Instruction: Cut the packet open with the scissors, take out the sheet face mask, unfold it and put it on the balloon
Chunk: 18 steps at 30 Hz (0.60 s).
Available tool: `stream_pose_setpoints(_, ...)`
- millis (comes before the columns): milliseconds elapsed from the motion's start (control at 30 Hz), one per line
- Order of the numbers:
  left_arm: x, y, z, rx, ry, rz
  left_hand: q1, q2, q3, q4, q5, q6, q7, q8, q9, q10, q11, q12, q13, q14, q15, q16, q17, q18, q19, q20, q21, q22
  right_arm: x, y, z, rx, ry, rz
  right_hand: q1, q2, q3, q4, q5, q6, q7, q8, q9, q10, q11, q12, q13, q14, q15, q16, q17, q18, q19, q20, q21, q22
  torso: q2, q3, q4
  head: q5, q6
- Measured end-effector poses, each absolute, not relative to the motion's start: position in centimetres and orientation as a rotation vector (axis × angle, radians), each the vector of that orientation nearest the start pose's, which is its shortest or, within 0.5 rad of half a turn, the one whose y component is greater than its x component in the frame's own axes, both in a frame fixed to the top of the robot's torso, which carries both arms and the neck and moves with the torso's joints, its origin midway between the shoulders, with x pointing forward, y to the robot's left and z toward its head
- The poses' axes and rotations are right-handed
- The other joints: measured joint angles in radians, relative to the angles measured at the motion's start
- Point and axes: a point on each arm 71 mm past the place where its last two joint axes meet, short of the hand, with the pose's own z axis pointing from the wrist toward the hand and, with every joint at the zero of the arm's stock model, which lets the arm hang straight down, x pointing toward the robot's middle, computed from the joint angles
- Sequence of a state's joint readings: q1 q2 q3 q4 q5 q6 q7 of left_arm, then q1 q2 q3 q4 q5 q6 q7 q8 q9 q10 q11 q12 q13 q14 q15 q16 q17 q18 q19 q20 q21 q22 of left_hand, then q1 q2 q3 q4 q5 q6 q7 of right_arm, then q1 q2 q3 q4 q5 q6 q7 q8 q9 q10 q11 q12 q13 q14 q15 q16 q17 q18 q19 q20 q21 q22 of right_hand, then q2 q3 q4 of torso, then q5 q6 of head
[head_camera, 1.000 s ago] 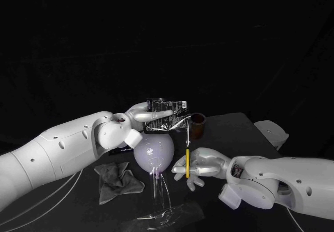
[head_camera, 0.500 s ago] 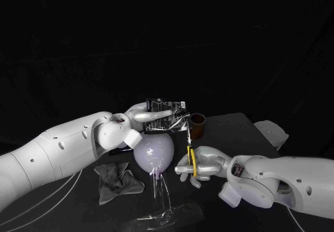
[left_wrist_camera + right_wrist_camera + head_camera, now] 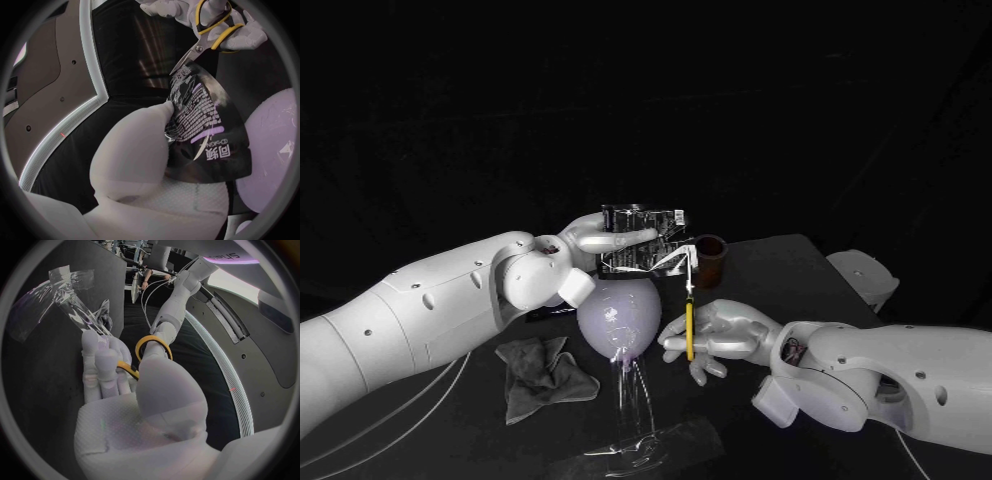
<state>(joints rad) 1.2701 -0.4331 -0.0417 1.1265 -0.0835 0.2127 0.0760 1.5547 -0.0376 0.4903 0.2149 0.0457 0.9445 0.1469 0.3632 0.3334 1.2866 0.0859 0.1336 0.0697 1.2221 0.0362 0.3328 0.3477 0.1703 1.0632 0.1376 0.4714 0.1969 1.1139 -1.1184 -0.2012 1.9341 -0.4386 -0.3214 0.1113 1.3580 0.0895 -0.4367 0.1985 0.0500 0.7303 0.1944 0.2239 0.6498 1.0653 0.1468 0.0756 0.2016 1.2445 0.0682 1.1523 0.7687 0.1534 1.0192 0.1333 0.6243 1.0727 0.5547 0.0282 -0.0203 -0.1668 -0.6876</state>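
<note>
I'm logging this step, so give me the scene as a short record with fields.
Left hand: holds packet raised beside balloon
Right hand: holds scissors, blades pointing up at packet's edge
Stage: at the cut; mask not yet out
Table: cloth, brown cup

Black table (image 3: pixel 790 262) carrying a crumpled grey cloth (image 3: pixel 545 375), a clear plastic stand (image 3: pixel 640 445) near the fingers (image 3: pixel 705 368) of the right hand (image 3: pixel 730 335), and a brown cylindrical cup (image 3: pixel 710 258).

Above balloon (image 3: pixel 620 310), packet (image 3: pixel 643 240); scissors (image 3: pixel 689 325) just right, cloth (image 3: pixel 542 375) left, perhaps a cup (image 3: pixel 711 258) behind.
</note>
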Motion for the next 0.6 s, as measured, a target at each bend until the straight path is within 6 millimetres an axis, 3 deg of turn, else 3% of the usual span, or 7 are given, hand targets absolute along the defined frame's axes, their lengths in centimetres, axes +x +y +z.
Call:
stream_pose_setpoints(267, 53.63, 7.85, -17.82, -0.831, 2.015, -1.779, -0.004, -0.004, 0.001, -0.001, 0.000, 0.000, 0.000, -0.001, 0.000, 0.000, 0.000, 0.000, 0.000, 0.000, 0.000, 0.000, 0.000, 0.000, 0.000, 0.000, 0.000, 0.000, 35.53, -21.55, -24.11, 0.863, 1.966, 1.282, -0.013, -0.013, 0.000, -0.006, 0.000, -0.042, -0.007, -0.019, -0.021, -0.071, 0.029, -0.011, -0.045, -0.053, 0.021, -0.021, -0.056, 0.000, -0.018, 0.025, -0.004, -0.001, 0.000, 0.0000, 0.0001, -0.001, 0.002)
stream_pose_setpoints(600, 53.50, 7.90, -17.72, -0.748, 2.008, -1.750, -0.003, -0.003, 0.005, -0.005, 0.000, 0.000, 0.000, -0.002, 0.002, 0.000, 0.000, 0.000, 0.000, 0.000, 0.000, 0.000, 0.002, -0.001, 0.000, 0.000, 0.004, 0.002, 35.60, -21.65, -24.06, 0.866, 1.957, 1.278, -0.014, -0.014, 0.000, -0.006, 0.000, -0.042, -0.007, -0.019, -0.023, -0.070, 0.029, -0.011, -0.050, -0.053, 0.021, -0.021, -0.056, -0.001, -0.014, 0.028, -0.004, -0.002, 0.000, 0.0000, 0.0000, -0.004, 0.001)
